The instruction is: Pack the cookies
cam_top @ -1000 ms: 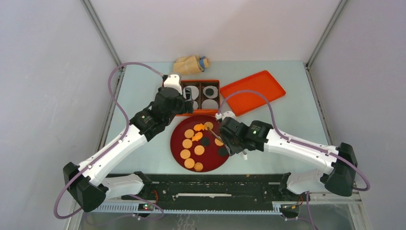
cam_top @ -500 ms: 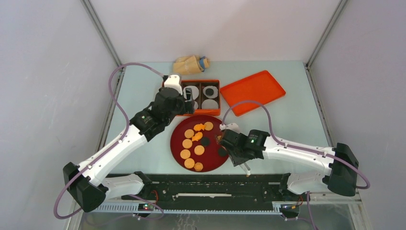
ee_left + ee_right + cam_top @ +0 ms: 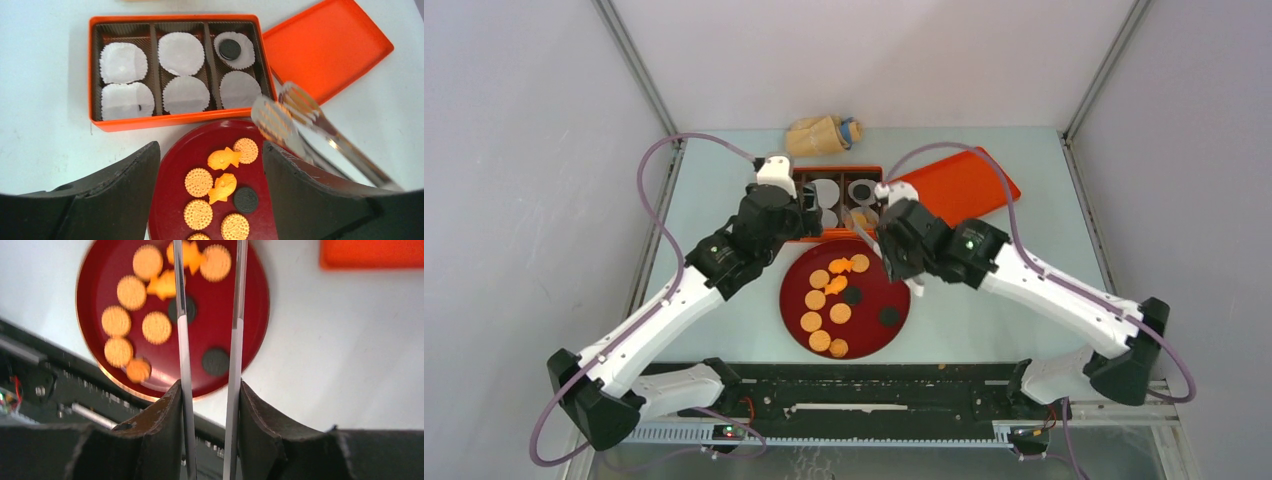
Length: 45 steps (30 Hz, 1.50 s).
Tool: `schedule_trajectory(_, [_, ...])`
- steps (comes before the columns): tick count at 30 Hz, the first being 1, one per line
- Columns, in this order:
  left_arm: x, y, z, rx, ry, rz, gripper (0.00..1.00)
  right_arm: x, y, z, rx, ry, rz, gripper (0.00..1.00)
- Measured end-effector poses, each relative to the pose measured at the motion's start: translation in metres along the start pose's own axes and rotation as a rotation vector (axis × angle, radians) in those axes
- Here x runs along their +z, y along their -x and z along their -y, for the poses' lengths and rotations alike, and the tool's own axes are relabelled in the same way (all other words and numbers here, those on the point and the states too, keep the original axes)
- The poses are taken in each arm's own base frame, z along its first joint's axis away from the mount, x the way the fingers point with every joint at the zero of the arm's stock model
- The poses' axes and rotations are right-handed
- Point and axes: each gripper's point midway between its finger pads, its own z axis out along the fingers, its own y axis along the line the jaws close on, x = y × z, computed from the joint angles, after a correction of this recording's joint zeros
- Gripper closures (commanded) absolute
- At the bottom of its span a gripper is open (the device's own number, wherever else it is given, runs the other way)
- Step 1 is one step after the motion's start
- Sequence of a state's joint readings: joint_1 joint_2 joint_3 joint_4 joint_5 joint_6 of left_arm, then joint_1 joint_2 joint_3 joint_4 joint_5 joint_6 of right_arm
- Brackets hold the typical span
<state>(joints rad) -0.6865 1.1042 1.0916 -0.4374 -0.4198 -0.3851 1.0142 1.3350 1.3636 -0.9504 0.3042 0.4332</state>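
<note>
The cookies [image 3: 829, 300], tan rounds, black rounds and orange fish shapes, lie on a dark red plate [image 3: 869, 338]. One black cookie [image 3: 230, 48] sits in a white liner in the orange box [image 3: 177, 119]. My right gripper [image 3: 209, 390] is shut on metal tongs [image 3: 182, 340]. The tong tips [image 3: 280, 117] hover blurred at the box's near right corner, and something tan-orange seems to be between them. My left gripper [image 3: 210, 150] hangs open over the plate's far side with nothing in it.
The box's orange lid [image 3: 954, 190] lies to the right of the box. A tan cloth bag [image 3: 822, 133] rests at the back of the table. A black rail [image 3: 854, 385] runs along the near edge.
My right arm has risen from the plate's right side and swung the tongs up toward the box. A tan cookie is gone from the plate's right side. The left arm shifted slightly.
</note>
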Motion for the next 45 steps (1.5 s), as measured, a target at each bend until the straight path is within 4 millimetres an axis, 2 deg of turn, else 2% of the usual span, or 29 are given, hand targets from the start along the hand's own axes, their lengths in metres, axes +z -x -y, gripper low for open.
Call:
schedule_trajectory(2, [-0.004,0.004,-0.004,-0.004,0.014,0.015,0.21,0.009,0.028,0.003,0.013,-0.011,0.041,0.82])
schedule_trajectory(4, [-0.008,0.007,-0.008,-0.008,0.028,0.029,0.21,0.026,0.049,0.006,0.012,-0.028,0.056,0.82])
schedule_trajectory(5, [-0.009,0.009,-0.01,-0.008,0.036,0.034,0.21,0.037,0.058,0.006,0.009,-0.034,0.058,0.83])
schedule_trajectory(6, [-0.01,0.009,-0.012,-0.008,0.043,0.037,0.21,0.06,0.073,0.002,-0.006,-0.04,0.058,0.83])
schedule_trajectory(7, [-0.011,0.01,-0.014,-0.008,0.05,0.04,0.21,0.066,0.076,0.004,-0.002,-0.047,0.059,0.84])
schedule_trajectory(13, [-0.014,0.01,-0.024,-0.001,0.094,0.043,0.2,0.149,0.108,0.004,-0.024,-0.063,0.011,0.84])
schedule_trajectory(19, [-0.014,0.013,-0.031,-0.001,0.123,0.054,0.2,0.19,0.109,0.01,-0.039,-0.052,-0.039,0.84])
schedule_trajectory(24, [-0.014,0.014,-0.036,-0.004,0.14,0.058,0.19,0.207,0.111,0.012,-0.043,-0.034,-0.052,0.8])
schedule_trajectory(27, [-0.014,0.014,-0.037,-0.004,0.145,0.058,0.17,0.214,0.114,0.012,-0.043,-0.025,-0.057,0.68])
schedule_trajectory(29, [-0.014,0.014,-0.038,-0.004,0.148,0.059,0.16,0.218,0.118,0.009,-0.047,-0.018,-0.054,0.56])
schedule_trajectory(31, [-0.014,0.015,-0.039,-0.004,0.153,0.06,0.15,0.221,0.119,0.008,-0.053,-0.013,-0.054,0.51])
schedule_trajectory(41, [-0.013,0.007,-0.042,0.001,0.153,0.047,0.15,0.22,0.12,0.007,-0.063,-0.009,-0.053,0.51])
schedule_trajectory(45, [-0.013,0.006,-0.042,0.0,0.15,0.046,0.15,0.209,0.118,0.004,-0.075,-0.016,-0.048,0.52])
